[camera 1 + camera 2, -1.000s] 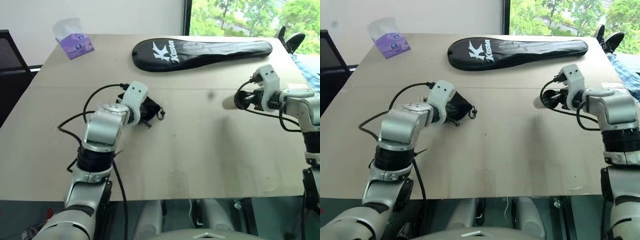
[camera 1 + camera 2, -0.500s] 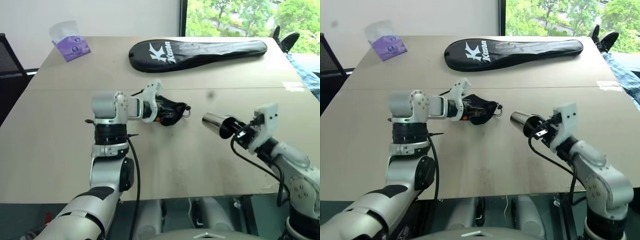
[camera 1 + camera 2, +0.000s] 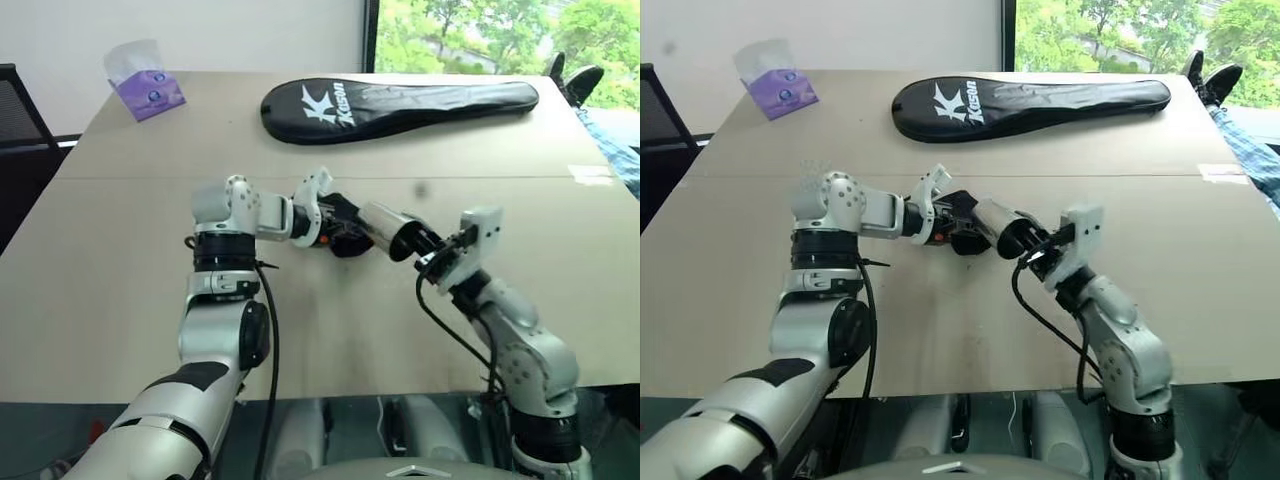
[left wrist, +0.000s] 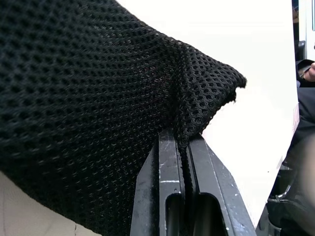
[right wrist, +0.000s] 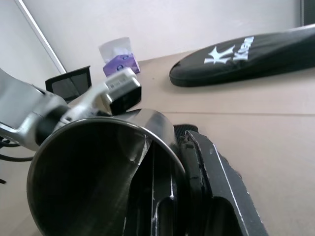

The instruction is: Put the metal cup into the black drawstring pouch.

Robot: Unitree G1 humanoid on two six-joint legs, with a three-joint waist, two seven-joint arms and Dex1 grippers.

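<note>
your left gripper (image 3: 328, 216) pinched tight on the black drawstring pouch (image 3: 347, 228) | right gripper (image 3: 1032, 247) clamped on the metal cup (image 3: 1002, 228) rim | cup's tipped sideways, base right at the pouch, mid-table (image 3: 120, 300)

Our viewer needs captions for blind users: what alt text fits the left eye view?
Over a tan table, the right gripper brings a metal cup, base first, to the black pouch pinched in the left gripper. A racket cover and purple tissue pack lie behind.
</note>
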